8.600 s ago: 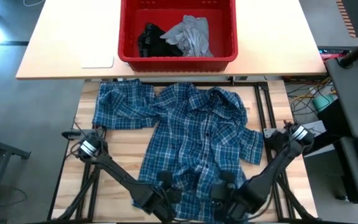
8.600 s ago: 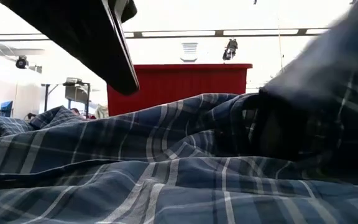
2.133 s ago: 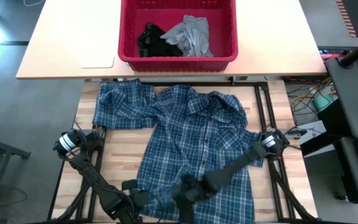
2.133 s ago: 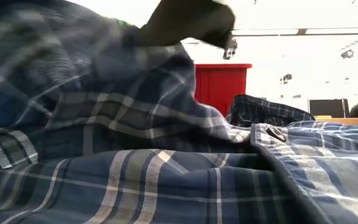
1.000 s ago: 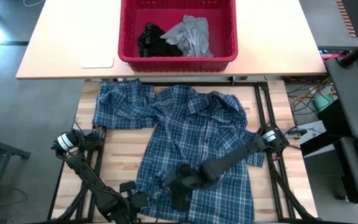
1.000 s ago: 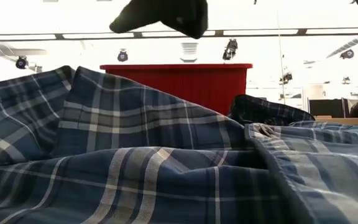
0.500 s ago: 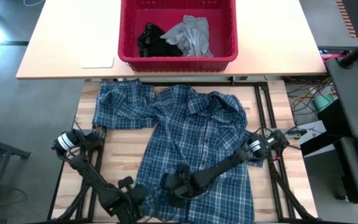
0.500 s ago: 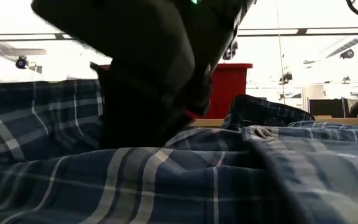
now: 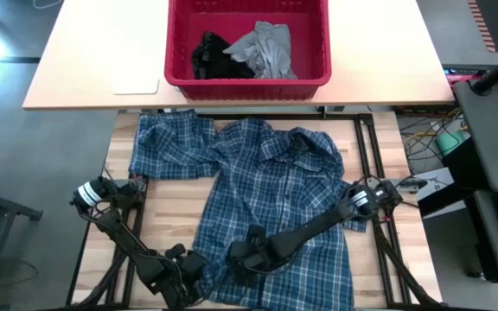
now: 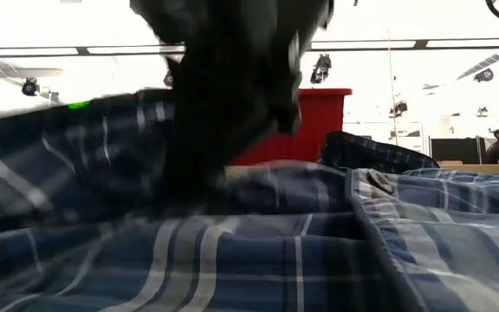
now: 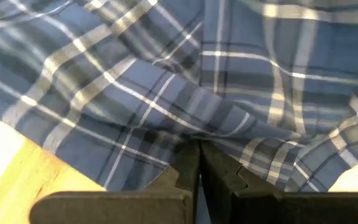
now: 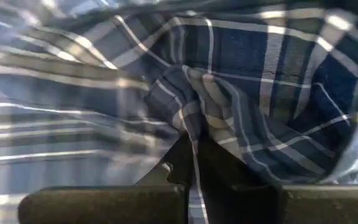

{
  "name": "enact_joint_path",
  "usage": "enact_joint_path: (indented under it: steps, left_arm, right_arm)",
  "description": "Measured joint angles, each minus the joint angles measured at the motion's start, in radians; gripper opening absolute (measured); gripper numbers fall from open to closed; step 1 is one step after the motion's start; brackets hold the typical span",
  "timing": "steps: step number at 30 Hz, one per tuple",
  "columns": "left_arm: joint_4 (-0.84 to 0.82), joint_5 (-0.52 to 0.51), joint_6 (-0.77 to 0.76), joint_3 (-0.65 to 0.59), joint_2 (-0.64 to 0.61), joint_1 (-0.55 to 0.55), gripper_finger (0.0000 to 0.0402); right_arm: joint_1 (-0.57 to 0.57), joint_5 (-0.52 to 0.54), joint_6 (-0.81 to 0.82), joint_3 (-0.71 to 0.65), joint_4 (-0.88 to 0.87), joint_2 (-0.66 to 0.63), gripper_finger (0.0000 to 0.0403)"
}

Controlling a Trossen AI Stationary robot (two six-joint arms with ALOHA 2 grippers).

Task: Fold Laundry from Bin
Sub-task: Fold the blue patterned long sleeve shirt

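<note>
A blue-and-white plaid shirt (image 9: 271, 207) lay spread face-up across the slatted wooden table (image 9: 167, 207), its collar toward the far edge and one sleeve stretched toward the far left corner. At the near left of the table, the left gripper (image 9: 188, 275) was down on the shirt's hem corner, its fingers (image 11: 185, 171) pressed together with a fold of plaid cloth pinched between them, as its wrist view showed. Just to its right, along the near edge, the right gripper (image 9: 240, 259) sat low on the lower front panel of the shirt, its fingers (image 12: 182, 165) closed on a raised ridge of fabric bunched at their tips. From table height, one dark gripper filled the upper middle of the view, pressed into the plaid cloth. Beyond the far edge, on a lighter tabletop, stood the red bin (image 9: 247, 82), holding a small black garment (image 9: 207, 53) on its left side and a crumpled light grey T-shirt (image 9: 268, 49) on its right. A person (image 10: 498, 143) was visible far back in the room.
</note>
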Motion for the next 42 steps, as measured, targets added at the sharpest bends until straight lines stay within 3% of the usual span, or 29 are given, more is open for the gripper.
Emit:
enact_joint_path:
  steps: [9, 14, 23, 27, 31, 36, 42]
  left_arm:
    - [-0.066, 0.065, 0.001, -0.002, -0.028, -0.011, 0.0000]
    - [-0.122, 0.115, -0.021, -0.007, -0.062, -0.015, 0.0000]
    - [-0.102, 0.152, -0.050, -0.007, -0.100, -0.020, 0.0000]
    - [-0.111, 0.146, -0.050, -0.005, -0.146, -0.019, 0.0000]
    - [-0.198, 0.077, -0.059, -0.005, -0.204, 0.001, 0.0000]
    - [-0.239, -0.010, 0.023, -0.039, -0.254, 0.119, 0.0000]
    - [0.074, -0.008, 0.270, -0.226, -0.248, 0.371, 0.0000]
  right_arm:
    - [0.004, -0.218, -0.052, 0.002, -0.005, -0.046, 0.0019]
    - [0.008, -0.309, -0.081, -0.007, 0.002, -0.037, 0.0052]
    - [0.015, -0.302, -0.193, 0.004, 0.089, -0.032, 0.0136]
    - [0.024, -0.170, -0.137, 0.003, 0.094, 0.016, 0.0143]
    - [0.021, -0.157, -0.075, 0.000, 0.090, 0.060, 0.0135]
    - [0.062, -0.190, -0.065, 0.002, 0.095, 0.061, 0.0122]
    - [0.074, -0.195, -0.080, 0.007, 0.090, 0.055, 0.0119]
